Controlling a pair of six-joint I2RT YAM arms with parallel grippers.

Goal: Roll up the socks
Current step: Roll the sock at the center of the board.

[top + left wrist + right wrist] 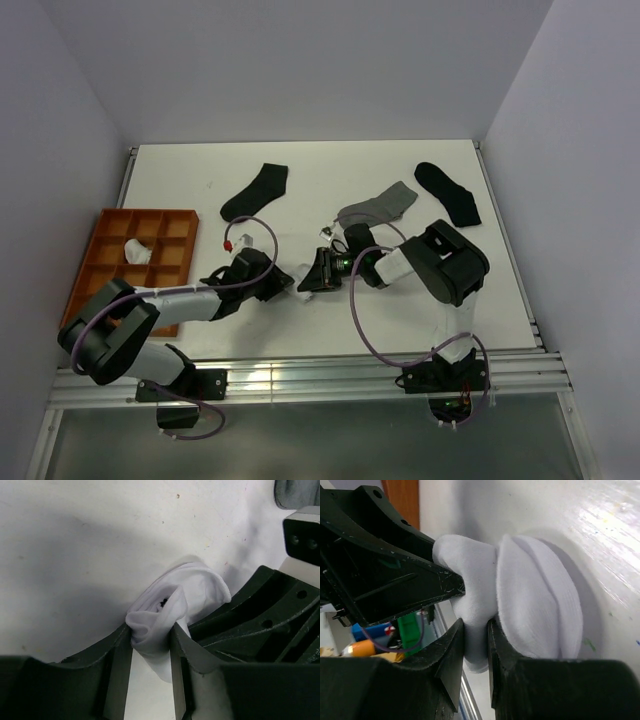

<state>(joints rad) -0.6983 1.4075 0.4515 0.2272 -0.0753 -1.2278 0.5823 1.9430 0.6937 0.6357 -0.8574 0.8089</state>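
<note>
In the left wrist view, the left fingers [120, 650] are closed on a fold of the white sock [170, 605], and the bundle bulges toward 1 o'clock. In the right wrist view, the right fingers [452, 655] clamp the same sock's edge, with its roll just right of them and its long axis running 12 to 6. In the top view, both arms meet mid-desk [300, 170], left from 9, right from 3, equally near. There is open room toward 12, and the near edge is close at 6.

This is a robotics lab test cell: a white table [300, 170] boxed in by plain white walls [300, 60]. A left arm [170, 300] and a right arm [440, 265], both black and white, are bolted to a metal rail [320, 382] at its near edge, trailing purple cables [352, 305].
</note>
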